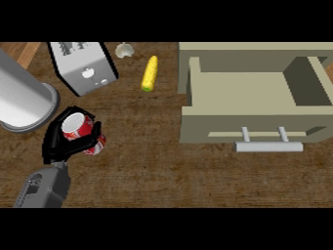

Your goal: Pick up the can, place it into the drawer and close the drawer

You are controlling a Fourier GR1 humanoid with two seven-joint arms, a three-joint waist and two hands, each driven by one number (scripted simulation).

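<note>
We see our left hand [57, 146] at the left of the bench [161, 171], its fingers [52, 134] curled round the red can [76, 125], which tilts just beside a big grey cylinder [14, 88]. The drawer [255, 122] stands open well to the right, with nothing in it. A toaster [82, 66] and a corn cob [149, 73] lie farther back.

Even, soft light; counter [161, 166] dark; drawer [241, 93] shaded along right inner wall.
</note>
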